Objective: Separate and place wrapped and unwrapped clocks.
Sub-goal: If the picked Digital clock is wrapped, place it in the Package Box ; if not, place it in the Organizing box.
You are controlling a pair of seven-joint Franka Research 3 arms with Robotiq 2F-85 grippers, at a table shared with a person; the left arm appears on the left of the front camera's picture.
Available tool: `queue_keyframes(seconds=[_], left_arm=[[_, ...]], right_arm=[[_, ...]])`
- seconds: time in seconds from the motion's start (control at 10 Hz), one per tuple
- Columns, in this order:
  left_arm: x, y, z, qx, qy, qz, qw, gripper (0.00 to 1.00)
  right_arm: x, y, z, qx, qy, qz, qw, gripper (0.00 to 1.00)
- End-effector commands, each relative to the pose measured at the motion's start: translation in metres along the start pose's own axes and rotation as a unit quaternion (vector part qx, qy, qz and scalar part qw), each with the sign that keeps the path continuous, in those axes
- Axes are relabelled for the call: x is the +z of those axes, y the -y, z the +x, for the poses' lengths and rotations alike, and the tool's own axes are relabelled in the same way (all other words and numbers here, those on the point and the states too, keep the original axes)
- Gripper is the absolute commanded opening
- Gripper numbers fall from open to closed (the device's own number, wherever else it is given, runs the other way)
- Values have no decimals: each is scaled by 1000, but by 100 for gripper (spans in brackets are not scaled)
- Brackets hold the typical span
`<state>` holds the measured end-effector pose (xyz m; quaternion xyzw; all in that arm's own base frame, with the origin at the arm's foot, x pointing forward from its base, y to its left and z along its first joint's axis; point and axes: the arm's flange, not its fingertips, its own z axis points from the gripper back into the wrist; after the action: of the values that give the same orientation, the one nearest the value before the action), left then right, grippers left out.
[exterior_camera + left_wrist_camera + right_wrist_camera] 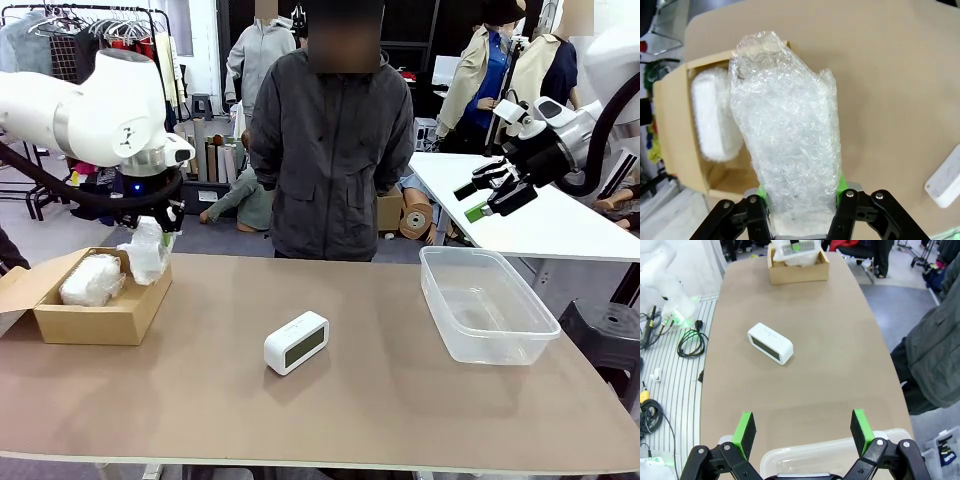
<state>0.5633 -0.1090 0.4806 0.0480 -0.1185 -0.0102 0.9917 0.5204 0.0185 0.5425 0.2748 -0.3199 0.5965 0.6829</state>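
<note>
I'm clamping a bundle [785, 125] in my left gripper [801, 192] just over the box [100, 318], the other bundle [90, 280] lying inside it, so I reckon lowering and releasing comes next, with the clock [296, 342] waiting right of the box and my right gripper [490, 195] hanging open.

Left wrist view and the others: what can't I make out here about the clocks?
- Held bundle: the wrap hides its contents; its lower end is hidden in the left gripper, left wrist view.
- Boxed bundle: partly behind the held bundle, same view.
- Bare clock: cut by the right edge there; its screen is too small to read in the front view.
</note>
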Motion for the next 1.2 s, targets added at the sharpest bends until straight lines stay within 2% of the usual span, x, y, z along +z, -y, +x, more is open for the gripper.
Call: queue_keyframes(seconds=[0.0,0.3,0.8,1.1], left_arm=[[-8,-13,4,-8,13,-26,1000,0],[-24,-39,11,15,4,-34,999,0],[-55,-62,17,7,14,-36,999,0],[-77,-63,11,1,3,-3,1000,0]], right_arm=[[0,-1,1,1,0,-2,1000,100],[0,-1,1,1,0,-2,1000,100],[0,-1,1,1,0,-2,1000,100],[0,-1,1,1,0,-2,1000,100]])
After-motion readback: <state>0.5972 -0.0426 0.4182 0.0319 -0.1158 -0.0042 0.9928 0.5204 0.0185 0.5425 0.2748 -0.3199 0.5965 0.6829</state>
